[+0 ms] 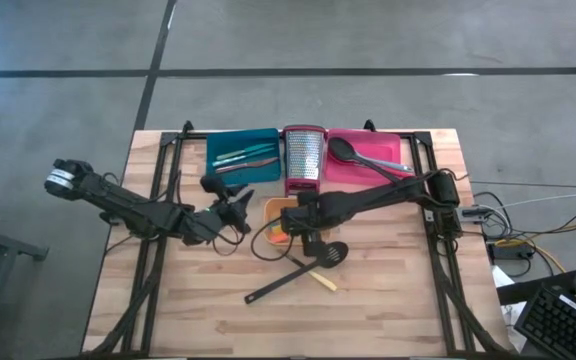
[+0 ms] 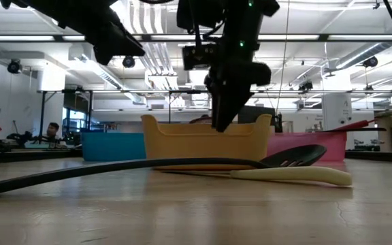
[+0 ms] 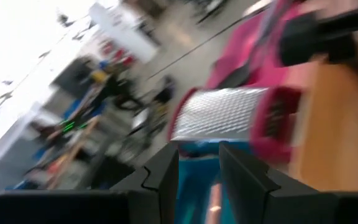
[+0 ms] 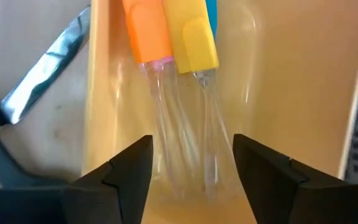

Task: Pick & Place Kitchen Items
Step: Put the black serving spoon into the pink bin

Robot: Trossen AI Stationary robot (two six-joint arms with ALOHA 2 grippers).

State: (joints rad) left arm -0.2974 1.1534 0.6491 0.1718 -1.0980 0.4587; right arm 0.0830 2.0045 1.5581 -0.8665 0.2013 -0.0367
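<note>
Right claw (parted) above orange tray

No readable text, labels or numbers anywhere

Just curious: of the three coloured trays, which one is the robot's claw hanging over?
The orange tray, nearest the table's middle; the right gripper hangs open above it. The teal tray and pink tray sit behind.

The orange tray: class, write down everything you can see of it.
The orange tray is a small open bin of smooth, plastic-looking yellow-orange material with raised walls and curved rim corners. It sits on the wooden table before the grater. Inside lie clear-handled pieces with orange and yellow heads. The right tool hangs open over it.
</note>
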